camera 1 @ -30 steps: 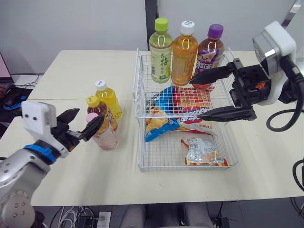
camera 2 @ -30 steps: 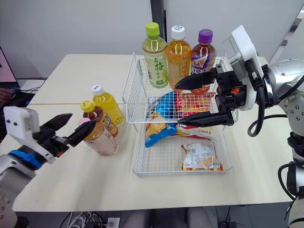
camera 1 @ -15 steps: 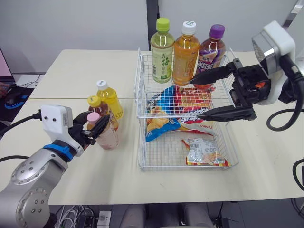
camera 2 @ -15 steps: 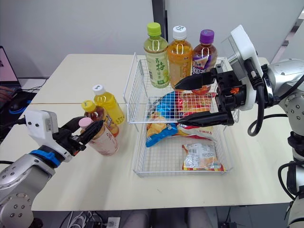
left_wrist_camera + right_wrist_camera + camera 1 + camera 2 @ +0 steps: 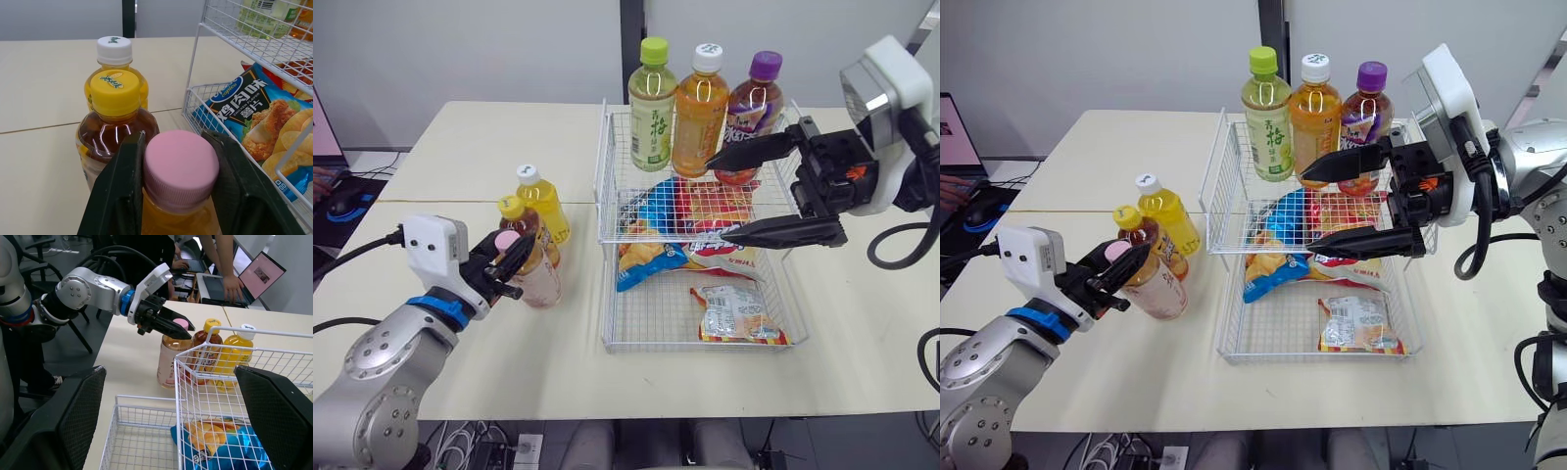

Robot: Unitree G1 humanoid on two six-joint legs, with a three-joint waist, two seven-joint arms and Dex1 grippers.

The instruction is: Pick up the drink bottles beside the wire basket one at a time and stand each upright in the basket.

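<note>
Beside basket [image 5: 603,176], L gripper [image 5: 516,257] now clamped on pink-cap bottle [image 5: 540,284] (open before); R gripper [image 5: 717,200] wide open.

Taking stock, kind by kind.
Six drink bottles are standing about. Three are sitting up in the single wire basket [image 5: 604,176]: a green-capped bottle [image 5: 652,108], a white-capped orange bottle [image 5: 698,113] and a purple-capped bottle [image 5: 750,106]. Three are waiting on the one table [image 5: 489,137] beside it: a pink-capped bottle [image 5: 540,282], a yellow-capped bottle [image 5: 513,208] and a white-capped yellow bottle [image 5: 546,211]. Three snack bags are lying low in the basket: a blue bag [image 5: 646,262], a red bag [image 5: 710,250] and a small packet [image 5: 736,315]. Two grippers are sharing the scene, the left gripper [image 5: 512,257] and the right gripper [image 5: 717,200].
</note>
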